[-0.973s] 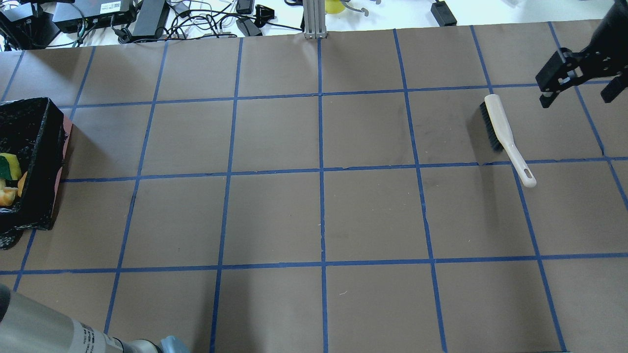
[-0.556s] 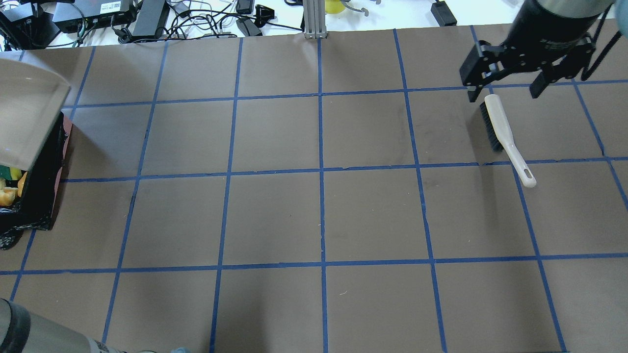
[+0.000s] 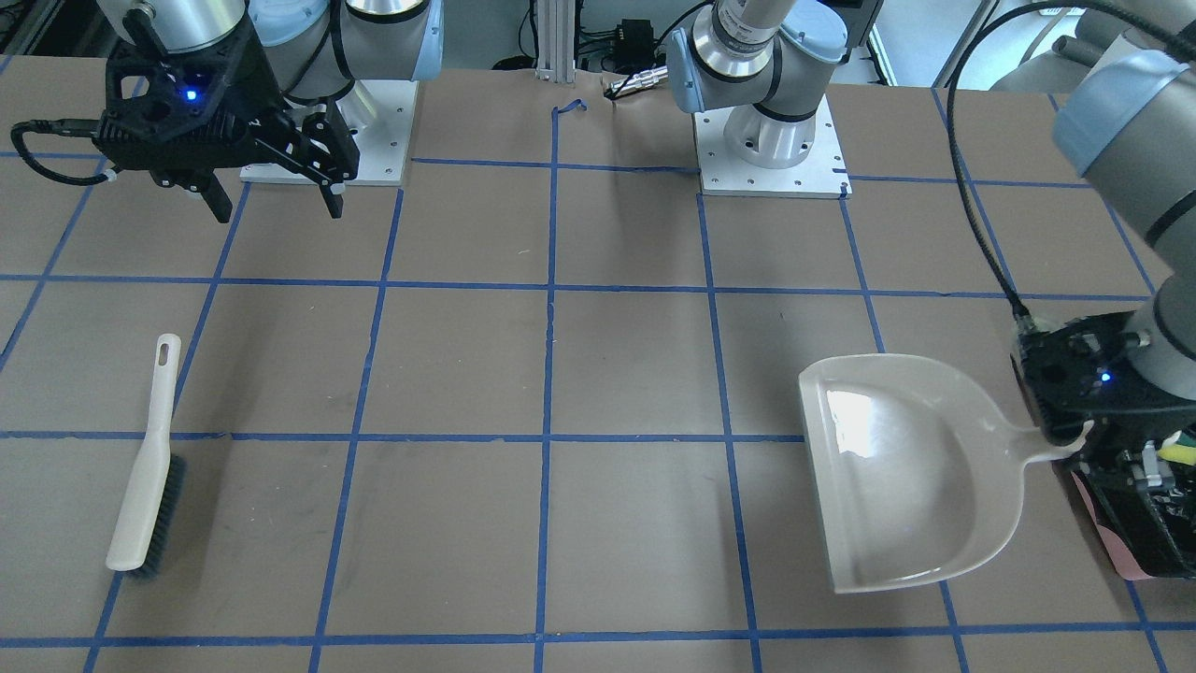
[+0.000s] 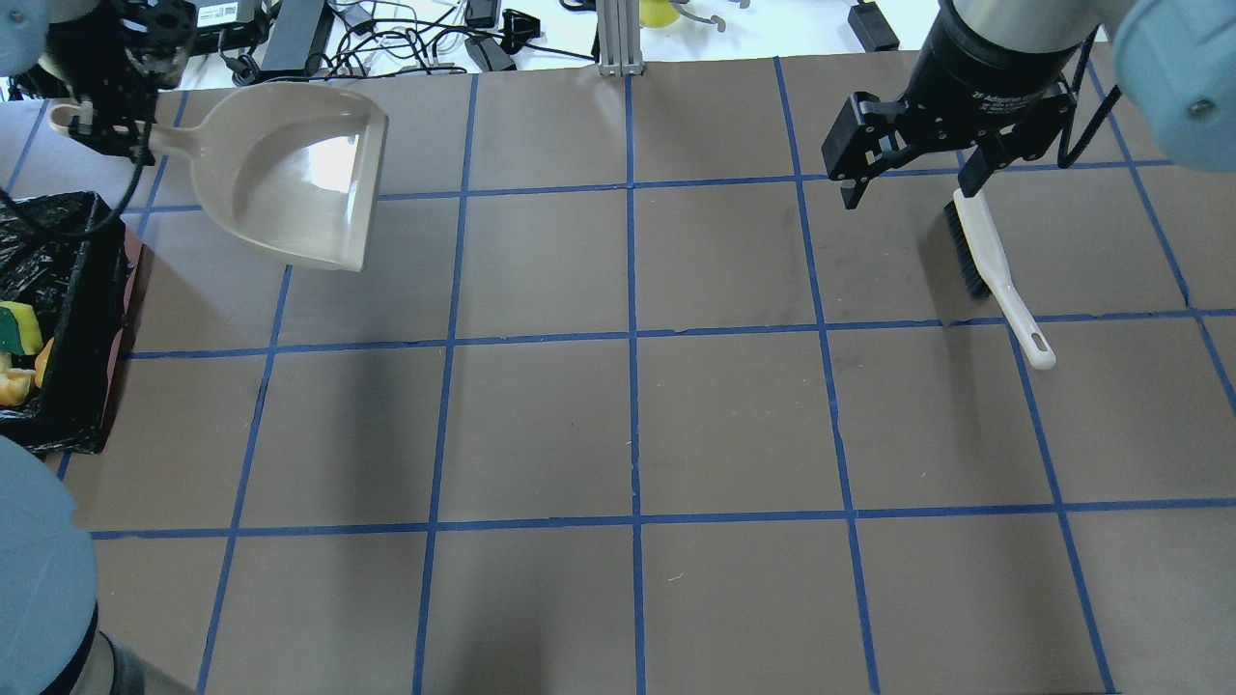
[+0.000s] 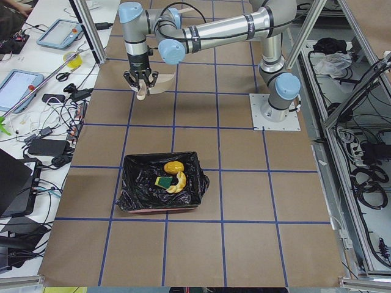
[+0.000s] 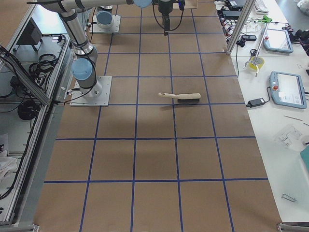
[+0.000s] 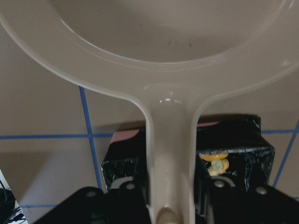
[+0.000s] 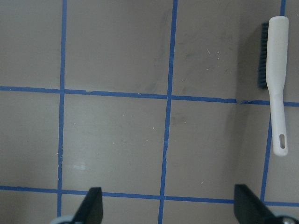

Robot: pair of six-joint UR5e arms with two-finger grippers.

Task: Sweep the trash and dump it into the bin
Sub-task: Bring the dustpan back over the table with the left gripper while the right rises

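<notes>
The bin [image 4: 95, 328] sits at the table's left edge, the dustpan [image 4: 290, 179] hangs near the far-left corner with its handle clenched in the left gripper [image 4: 106, 125], the brush [image 4: 985, 253] lies toward the right edge near the released right gripper [image 4: 910, 188], and the trash [image 5: 179, 182], seemingly three pieces, lies inside the bin.

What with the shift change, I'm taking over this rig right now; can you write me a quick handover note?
Grippers: the left gripper is shut on the handle of the dustpan, which is empty and held up off the table, not over the bin. The right gripper is open and empty, hovering by the handle end of the brush, which lies on the table.
Done: all three pieces of trash are in the bin; none shows on the table.
Left: probably just setting the dustpan down and pulling both arms back.
</notes>
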